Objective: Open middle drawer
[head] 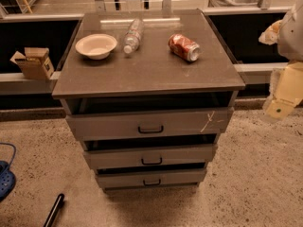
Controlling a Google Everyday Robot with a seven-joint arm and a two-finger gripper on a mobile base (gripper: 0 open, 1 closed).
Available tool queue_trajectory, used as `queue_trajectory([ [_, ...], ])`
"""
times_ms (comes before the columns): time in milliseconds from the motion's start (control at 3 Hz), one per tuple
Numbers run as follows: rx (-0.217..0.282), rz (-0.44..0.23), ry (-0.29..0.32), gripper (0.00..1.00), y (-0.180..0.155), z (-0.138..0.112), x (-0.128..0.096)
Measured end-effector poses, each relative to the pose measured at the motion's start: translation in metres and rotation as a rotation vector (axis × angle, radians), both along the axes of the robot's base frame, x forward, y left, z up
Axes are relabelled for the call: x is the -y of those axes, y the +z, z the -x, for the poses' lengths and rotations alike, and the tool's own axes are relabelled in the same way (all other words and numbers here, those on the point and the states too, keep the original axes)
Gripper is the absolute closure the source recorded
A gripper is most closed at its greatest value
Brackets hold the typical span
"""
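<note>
A speckled stone-like floor and a dark low wall with a pale ledge frame a grey cabinet, all of it left of the robot's gripper. Farthest from the gripper, at the left edge, a cardboard box sits on the ledge, with a blue object and a black cylinder on the floor below. On the cabinet top, nearing the gripper in turn, are a pale bowl, a clear plastic bottle on its side and a dented red can, also on its side.

The cream-coloured arm enters at the right edge, its gripper hanging just right of the cabinet's top corner, touching nothing. The gripper is spread wide open.

The middle drawer lies lower left of the gripper, well apart from it, between the scratched top drawer and the bottom drawer. Its black bar handle sits centred on the front, beneath a dark strip.
</note>
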State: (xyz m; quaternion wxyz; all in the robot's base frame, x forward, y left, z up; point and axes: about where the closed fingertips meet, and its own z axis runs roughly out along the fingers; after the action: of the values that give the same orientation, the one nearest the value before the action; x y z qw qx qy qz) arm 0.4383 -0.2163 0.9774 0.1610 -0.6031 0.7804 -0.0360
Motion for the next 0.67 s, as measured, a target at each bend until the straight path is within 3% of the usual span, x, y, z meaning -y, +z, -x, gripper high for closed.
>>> queue_trajectory([
  [667,-0.005,0.0,0.007,0.0,-0.01,-0.006,-0.001],
])
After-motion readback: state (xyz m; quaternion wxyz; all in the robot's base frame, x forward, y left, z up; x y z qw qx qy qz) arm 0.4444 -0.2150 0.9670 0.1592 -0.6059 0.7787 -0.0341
